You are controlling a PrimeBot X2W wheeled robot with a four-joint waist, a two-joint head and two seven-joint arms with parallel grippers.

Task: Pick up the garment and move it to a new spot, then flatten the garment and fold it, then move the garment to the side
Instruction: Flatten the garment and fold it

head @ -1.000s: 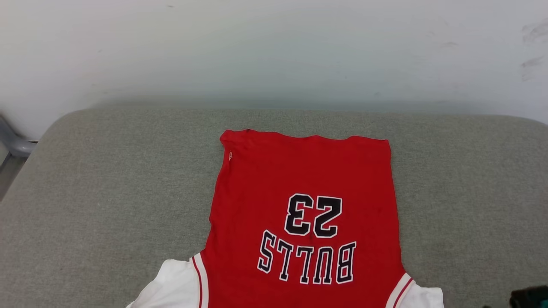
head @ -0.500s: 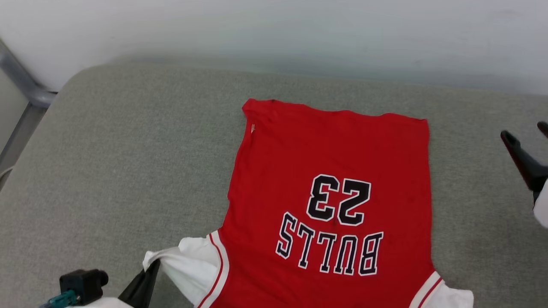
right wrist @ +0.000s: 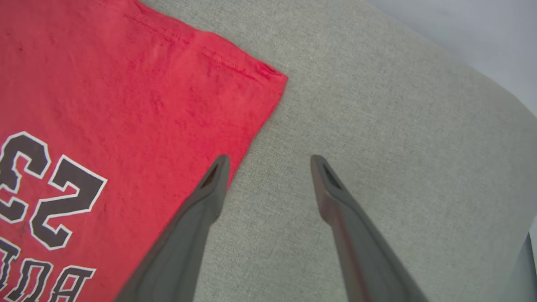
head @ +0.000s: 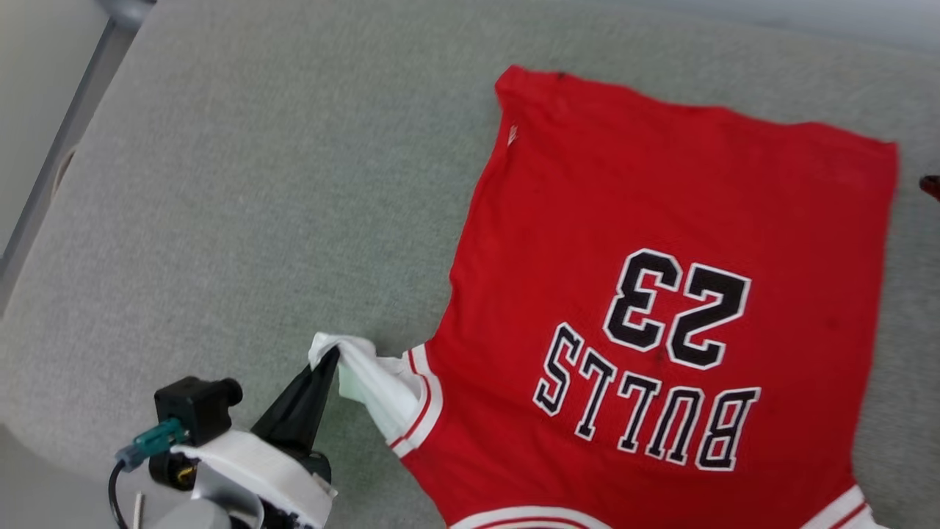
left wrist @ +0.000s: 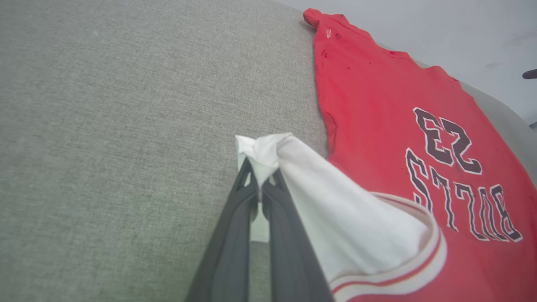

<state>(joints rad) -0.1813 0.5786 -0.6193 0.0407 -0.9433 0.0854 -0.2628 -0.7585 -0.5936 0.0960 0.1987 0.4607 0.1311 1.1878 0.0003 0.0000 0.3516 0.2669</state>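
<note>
Now the head camera has swung down and to the left since half a second ago, so the whole picture has shifted: the wall (head: 808,11) that filled the top of that view is down to a pale strip, and the jersey (head: 661,206) sits higher and further right in view. I don't count that as the jersey moving. What has really changed is at the sleeve (head: 374,386). A second ago my left gripper was out of view and the white sleeve lay spread. Half a second ago the gripper was near the bottom edge, already shut on the sleeve's tip. At this moment the left gripper (head: 328,360) is pressed together on the tip of that sleeve, which is bunched and drawn up into a point off the cushion (head: 242,184). The left wrist view confirms it: the left gripper (left wrist: 260,170) has white cloth nipped between its tips, and the sleeve (left wrist: 344,218) trails back to the striped trim.

The jersey lies flat on the grey cushion, print side up, with the number (head: 675,308) upside down to me and the hem (head: 698,110) at the far side. Its body is up and to the right of the left gripper.

The right gripper (right wrist: 268,161) is spread wide and holds nothing. One finger is over the jersey's (right wrist: 126,105) side edge near the hem corner, the other over bare cushion (right wrist: 398,126). I cannot tell whether either touches.
</note>
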